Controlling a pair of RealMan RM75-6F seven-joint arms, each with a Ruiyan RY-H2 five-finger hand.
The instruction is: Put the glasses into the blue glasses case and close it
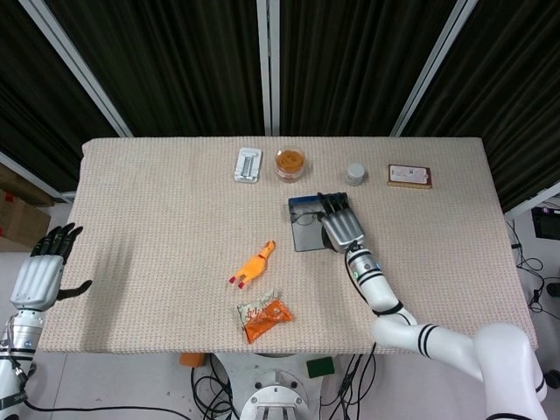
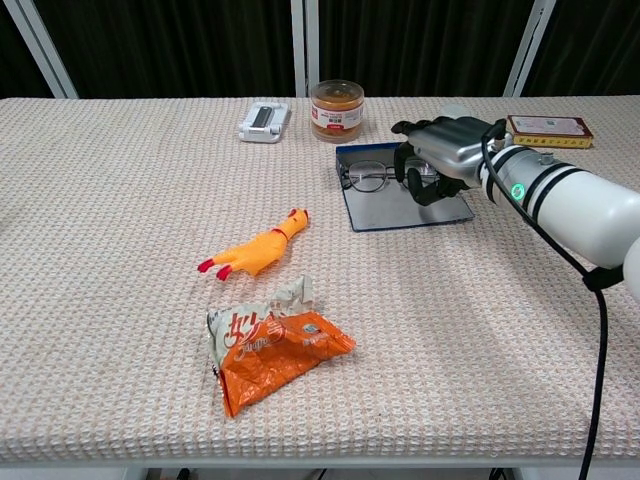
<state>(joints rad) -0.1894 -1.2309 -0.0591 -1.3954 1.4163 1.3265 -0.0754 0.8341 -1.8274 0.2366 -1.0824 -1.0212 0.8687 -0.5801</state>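
Black curtains hang behind a beige woven worktop [image 1: 157, 201], on which the blue glasses case [image 2: 404, 203] is laid open and flat at about the 1 o'clock position from the worktop's middle. The glasses [image 2: 375, 177] are seen resting on the case's far half, their long axis running from 9 to 3 o'clock. The right hand [image 2: 440, 155] is lowered over the 3 o'clock end of the glasses, its fingers [image 2: 408, 170] curled down around that end; whether the frame is truly gripped cannot be told. The left hand [image 1: 39, 276] is held wide and empty well off toward 8 o'clock, so the right is judged far nearer. A toy chicken [image 2: 252, 253], snack bag [image 2: 275, 345], jar [image 2: 336, 110] and small box [image 2: 545, 129] are left aside.
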